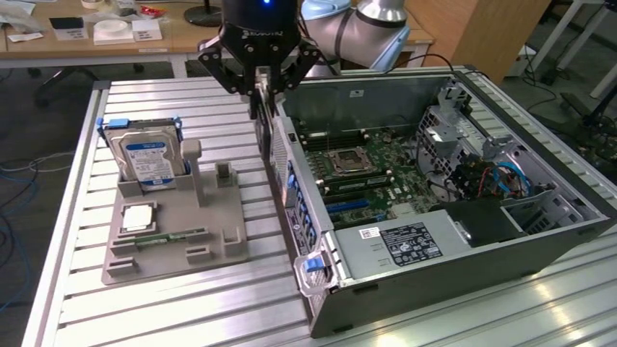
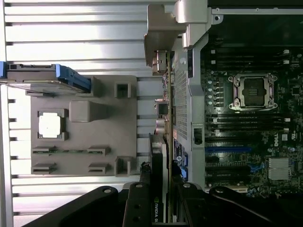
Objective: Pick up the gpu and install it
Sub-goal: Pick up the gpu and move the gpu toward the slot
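The gpu (image 1: 261, 124) hangs edge-on below my gripper (image 1: 259, 90), which is shut on it. It is a thin card, upright, just outside the rear wall of the open computer case (image 1: 540, 238). In the wrist view the gpu (image 2: 159, 156) runs between the two black fingers (image 2: 137, 205), its black cooler face carrying a printed logo and its silver end bracket (image 2: 161, 33) at the far end. The card sits close alongside the case's perforated rear panel (image 2: 181, 94). The motherboard (image 1: 371, 170) with its empty processor socket (image 2: 252, 91) lies exposed inside the case.
A grey fixture tray (image 1: 217, 238) on the slatted table holds an upright hard drive (image 1: 147, 155), a processor chip (image 1: 138, 217) and a memory stick (image 1: 170, 236). Inside the case are a power supply (image 1: 410, 242) and drive cages (image 1: 463, 137). A desk (image 1: 126, 43) stands behind.
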You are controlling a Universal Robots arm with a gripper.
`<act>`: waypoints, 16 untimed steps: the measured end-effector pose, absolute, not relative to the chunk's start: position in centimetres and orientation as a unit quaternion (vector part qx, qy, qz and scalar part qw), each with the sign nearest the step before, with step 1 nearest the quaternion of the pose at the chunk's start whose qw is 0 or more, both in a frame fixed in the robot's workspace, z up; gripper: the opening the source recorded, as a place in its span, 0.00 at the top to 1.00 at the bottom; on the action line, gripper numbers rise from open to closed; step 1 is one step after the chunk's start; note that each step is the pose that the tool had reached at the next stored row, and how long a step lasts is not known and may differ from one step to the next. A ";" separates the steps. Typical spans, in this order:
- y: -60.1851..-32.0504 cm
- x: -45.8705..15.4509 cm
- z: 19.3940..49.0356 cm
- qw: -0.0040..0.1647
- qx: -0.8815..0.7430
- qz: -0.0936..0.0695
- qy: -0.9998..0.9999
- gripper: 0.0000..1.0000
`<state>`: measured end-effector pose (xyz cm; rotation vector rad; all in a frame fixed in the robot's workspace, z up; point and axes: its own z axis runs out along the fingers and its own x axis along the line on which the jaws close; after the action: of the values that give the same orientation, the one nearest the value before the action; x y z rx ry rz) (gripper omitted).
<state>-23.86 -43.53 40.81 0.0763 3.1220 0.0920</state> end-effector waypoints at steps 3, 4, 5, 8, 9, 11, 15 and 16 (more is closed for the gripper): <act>-43.5 -23.2 40.8 0.008 0.025 0.029 0.999 0.73; -43.5 -23.0 40.8 0.008 0.025 0.029 0.999 0.73; -43.5 -22.8 40.8 0.008 0.025 0.029 0.999 0.73; -43.5 -22.1 40.8 0.007 0.024 0.029 0.999 0.73; -43.5 -21.8 40.8 0.007 0.024 0.029 0.999 0.73; -43.5 -21.4 40.8 0.007 0.025 0.029 0.999 0.73; -43.5 -20.5 40.8 0.006 0.025 0.029 0.999 0.73; -43.5 -20.2 40.8 0.005 0.025 0.029 0.999 0.73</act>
<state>-20.23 -43.53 40.82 0.0768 3.1284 0.0920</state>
